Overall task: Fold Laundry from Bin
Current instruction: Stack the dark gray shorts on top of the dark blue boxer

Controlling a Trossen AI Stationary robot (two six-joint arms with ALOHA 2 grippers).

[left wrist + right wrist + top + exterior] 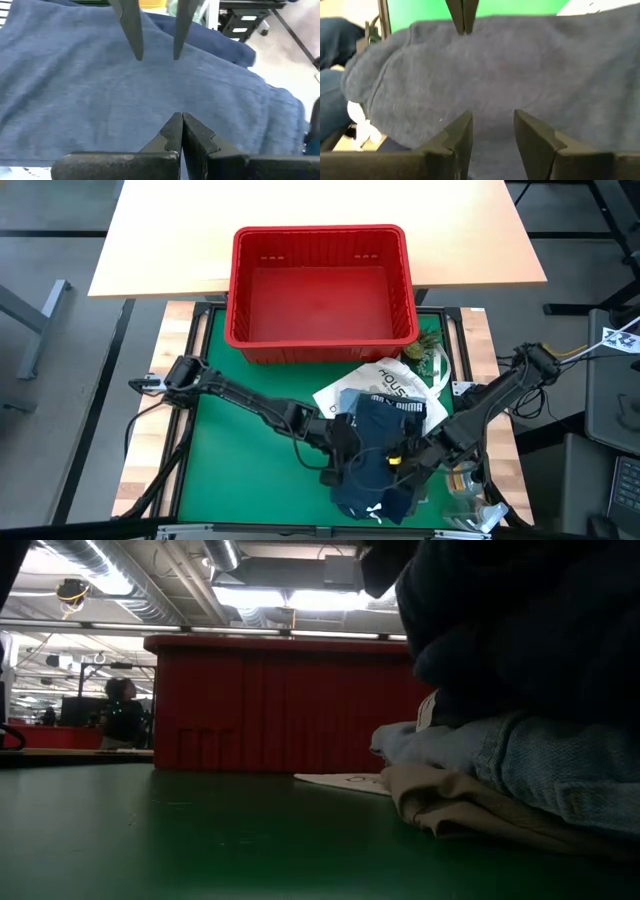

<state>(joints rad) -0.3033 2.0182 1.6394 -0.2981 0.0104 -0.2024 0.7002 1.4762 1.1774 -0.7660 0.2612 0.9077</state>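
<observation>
We cannot see either gripper's fingertips from above: both arms end over the shorts point(380, 450), and dark metal on dark cloth blurs together there. The low view is half blocked by the dark garment hanging close to the lens, so the arms barely show in it. Much of the pile is buried; only edges of each piece peek out.

From the left wrist we see the left gripper point(181, 120) with its two fingers pressed together, tips touching, lying on blue cloth; we cannot tell whether any fabric is pinched between them. The right gripper point(492, 122) stands with a moderate gap between its fingers, over grey-blue fabric, and we cannot tell whether it grips it.

The laundry sits in a heap on the green mat point(250, 460), near its front right, just in front of the bin point(322, 242). The shorts are navy with white lettering on the waistband and lie on top. Under them we make out a white tote point(395, 380), a light blue shirt point(520, 755) and a khaki piece point(470, 810) at the bottom. The bin is red and slotted, and nothing shows inside it.
</observation>
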